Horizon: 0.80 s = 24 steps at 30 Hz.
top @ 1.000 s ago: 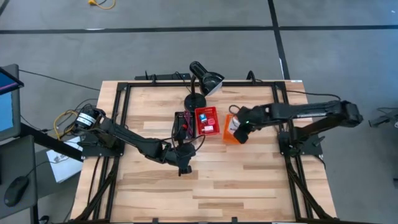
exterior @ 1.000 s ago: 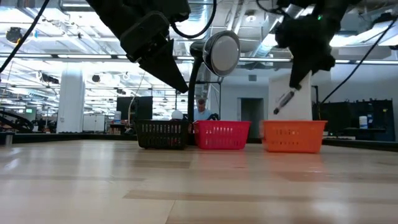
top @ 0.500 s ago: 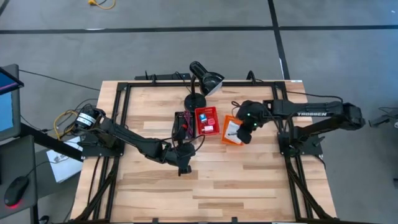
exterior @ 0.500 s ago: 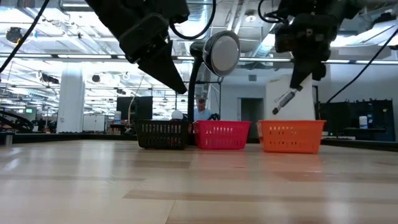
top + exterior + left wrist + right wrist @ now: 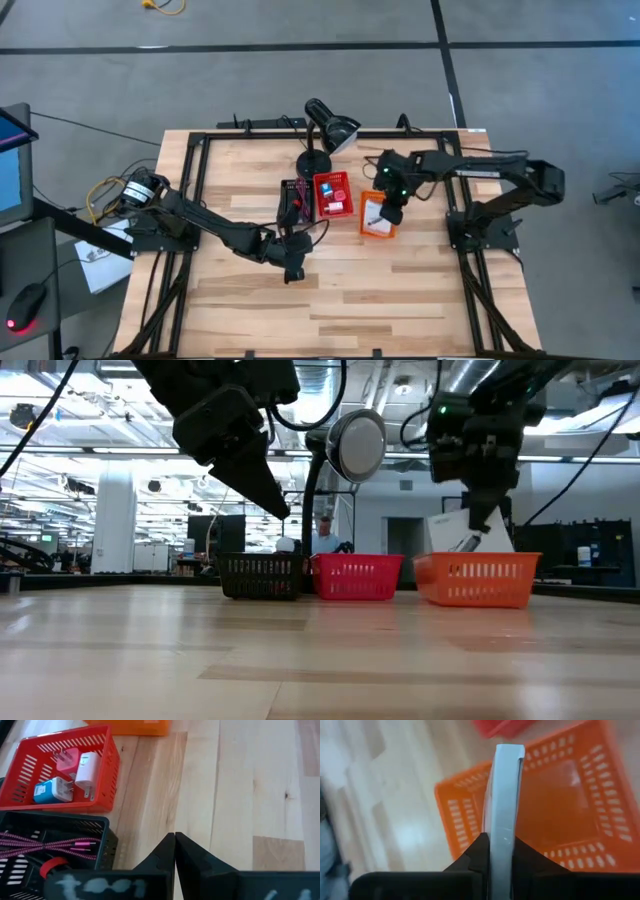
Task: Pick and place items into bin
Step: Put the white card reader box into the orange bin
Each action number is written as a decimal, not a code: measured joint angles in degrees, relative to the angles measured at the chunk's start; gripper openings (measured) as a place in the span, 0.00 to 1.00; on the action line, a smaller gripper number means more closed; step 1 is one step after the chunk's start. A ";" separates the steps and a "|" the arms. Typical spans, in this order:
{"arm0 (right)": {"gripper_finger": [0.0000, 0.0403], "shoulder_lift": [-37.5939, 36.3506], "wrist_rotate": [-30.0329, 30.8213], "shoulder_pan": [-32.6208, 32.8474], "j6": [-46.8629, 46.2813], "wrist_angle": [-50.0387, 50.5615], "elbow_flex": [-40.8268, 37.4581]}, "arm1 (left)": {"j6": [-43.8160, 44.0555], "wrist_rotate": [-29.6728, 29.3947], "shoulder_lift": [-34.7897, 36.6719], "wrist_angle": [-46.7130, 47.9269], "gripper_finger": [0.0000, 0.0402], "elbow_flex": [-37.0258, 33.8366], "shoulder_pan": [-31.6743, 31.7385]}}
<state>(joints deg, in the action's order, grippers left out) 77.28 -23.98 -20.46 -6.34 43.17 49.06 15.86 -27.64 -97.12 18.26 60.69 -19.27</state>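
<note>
My right gripper (image 5: 391,211) stands over the orange bin (image 5: 378,229) and is shut on a white square card with a black mark (image 5: 373,210). The card shows edge-on in the right wrist view (image 5: 503,790) and above the bin's rim in the low view (image 5: 449,528). My left gripper (image 5: 292,271) is shut and empty above bare table, near the black bin (image 5: 294,199). The red bin (image 5: 60,770) holds a pink piece (image 5: 66,758), a white piece (image 5: 87,767) and a blue cube (image 5: 50,790). The black bin (image 5: 45,845) holds maroon cords and a black cord with a red band (image 5: 52,868). My right gripper pinches the card's two flat faces between its two fingers (image 5: 479,851), at the card's upper edge (image 5: 502,838). The fingers point down from above. The card hangs upright below them, its lower part (image 5: 466,545) at the orange bin's rim. Whether it touches the bin's floor, I cannot tell.
The three bins stand side by side at the table's middle: black, red, orange. A black desk lamp (image 5: 326,128) stands just behind them, its head (image 5: 358,446) above the red bin. Bare wood lies toward the table's near edge.
My right gripper has gone down with the card, from above the orange bin to the bin's rim, and its wrist has swung toward the table's far edge. The orange bin has slid a little toward the table's near edge.
</note>
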 joint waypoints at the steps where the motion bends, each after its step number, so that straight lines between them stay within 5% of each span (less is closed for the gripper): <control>1: 0.10 1.35 -1.38 -0.37 1.22 -0.14 0.00 | 0.00 -0.03 0.00 0.24 0.00 0.00 0.00; 10: 0.16 8.95 -3.09 -4.56 2.48 -4.25 0.26 | 1.32 -0.07 0.00 2.34 0.00 0.00 0.00; 24: 0.41 6.99 2.88 -6.15 8.36 -2.96 2.60 | 1.51 -0.04 0.00 2.08 0.00 0.00 0.00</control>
<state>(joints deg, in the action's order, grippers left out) 84.27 -21.10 -26.61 2.02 40.21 51.65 17.36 -27.68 -97.12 20.34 60.69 -19.27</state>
